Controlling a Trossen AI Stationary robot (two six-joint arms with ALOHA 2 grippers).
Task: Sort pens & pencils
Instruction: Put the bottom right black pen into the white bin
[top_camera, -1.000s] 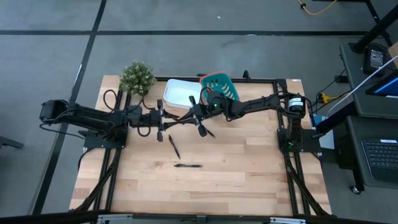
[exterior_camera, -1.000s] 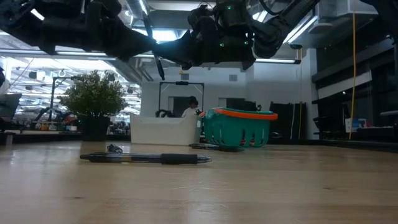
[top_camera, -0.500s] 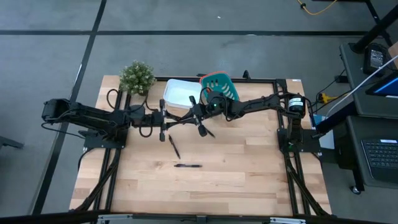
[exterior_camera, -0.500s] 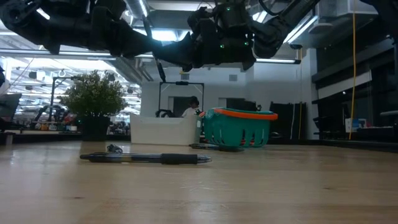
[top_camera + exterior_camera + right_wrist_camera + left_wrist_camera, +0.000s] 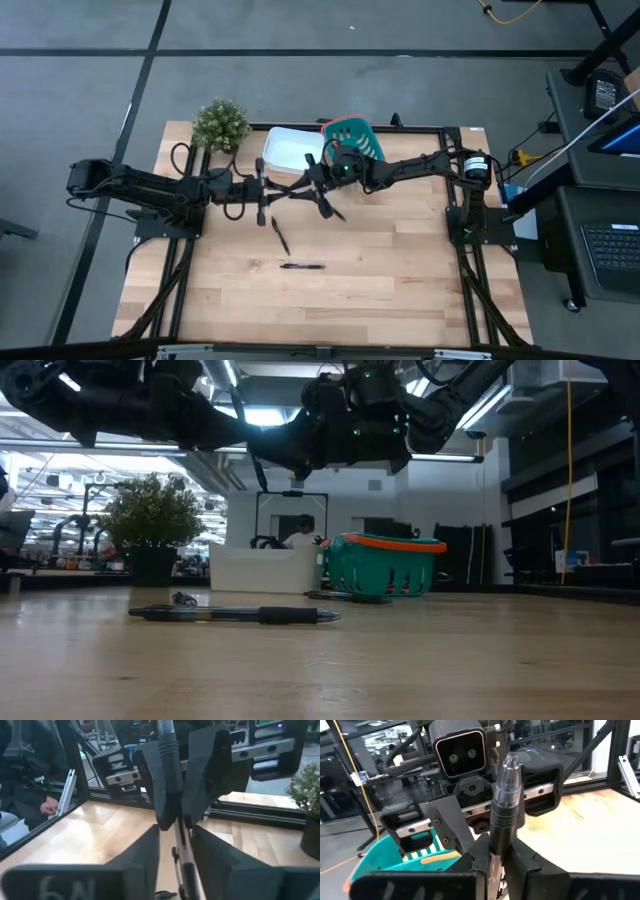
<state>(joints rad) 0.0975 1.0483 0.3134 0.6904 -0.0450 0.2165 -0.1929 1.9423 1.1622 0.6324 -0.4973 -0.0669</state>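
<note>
One black pen (image 5: 290, 192) hangs in the air between my two grippers, above the table's far middle. My left gripper (image 5: 268, 191) comes from the left and is shut on it. My right gripper (image 5: 312, 189) faces it from the right; its fingers (image 5: 145, 855) stand apart on either side of the pen's other end (image 5: 183, 868), and I cannot tell if they touch. Two more pens (image 5: 280, 236) (image 5: 301, 266) lie flat on the table nearer the front. No pencil shows plainly; an orange strip (image 5: 437, 860) shows at the teal basket. My left gripper pinches the pen's barrel (image 5: 493, 851) between its two fingers, just behind the black grip section. The fingers come level from the table's left and lie roughly across the pen. The clear tip (image 5: 510, 765) sticks up. The pen is clear of the table.
A white tray (image 5: 290, 150) and a teal basket (image 5: 357, 138) with an orange rim stand at the far edge, just behind the grippers. A small potted plant (image 5: 220, 122) stands at the far left. The near half of the table holds only the two pens.
Both arms have stayed in place with the pen held up between them. My left gripper has shut on the pen. My right gripper's fingers have come apart around the pen's other end.
</note>
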